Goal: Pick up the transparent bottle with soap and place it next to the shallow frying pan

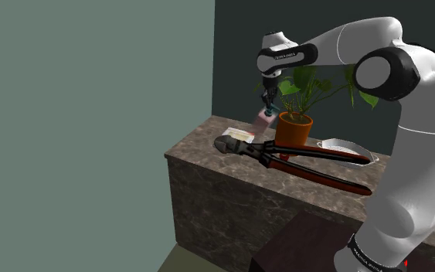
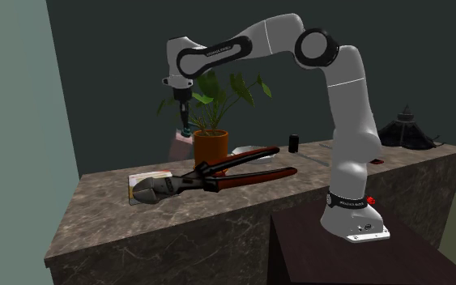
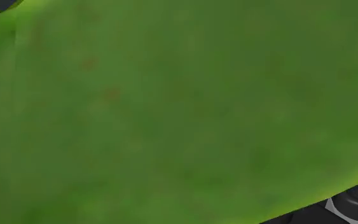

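The soap bottle (image 2: pixel 180 146) is a pale pinkish see-through bottle with a teal pump top, at the far side of the stone counter beside the potted plant. My gripper (image 2: pixel 185 123) points straight down onto its pump and looks shut on it. In the shoulder view the gripper (image 1: pixel 267 103) sits right above the bottle (image 1: pixel 264 118). I cannot tell whether the bottle rests on the counter or hangs just above it. The shallow pan (image 1: pixel 348 147) is drawn white and lies to the right of the plant pot; in the second exterior view the pan (image 2: pixel 247 151) peeks out beside the pot.
A potted plant (image 1: pixel 293 128) in an orange pot stands next to the bottle, and one green leaf (image 3: pixel 171 108) lies close before the wrist camera. Huge red-handled pliers (image 1: pixel 285 154) lie across the counter (image 2: pixel 242 210), partly on a flat book (image 2: pixel 139 181). A small black object (image 2: pixel 293 142) stands further back.
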Controlling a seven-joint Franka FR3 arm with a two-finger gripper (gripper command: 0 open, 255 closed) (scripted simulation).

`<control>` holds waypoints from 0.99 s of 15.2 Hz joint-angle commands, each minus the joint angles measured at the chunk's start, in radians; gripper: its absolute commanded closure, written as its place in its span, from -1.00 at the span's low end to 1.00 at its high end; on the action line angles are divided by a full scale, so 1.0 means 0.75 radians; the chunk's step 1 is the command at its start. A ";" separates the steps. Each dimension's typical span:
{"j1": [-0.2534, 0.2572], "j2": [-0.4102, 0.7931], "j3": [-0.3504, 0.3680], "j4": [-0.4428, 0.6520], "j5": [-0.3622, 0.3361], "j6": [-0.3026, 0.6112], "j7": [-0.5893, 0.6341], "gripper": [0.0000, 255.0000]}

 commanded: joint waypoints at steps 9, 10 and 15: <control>-0.172 0.149 -0.124 0.203 0.071 0.005 -0.308 1.00; -0.179 0.172 -0.149 0.236 0.086 0.001 -0.341 1.00; -0.278 0.314 -0.190 0.443 0.141 -0.041 -0.486 1.00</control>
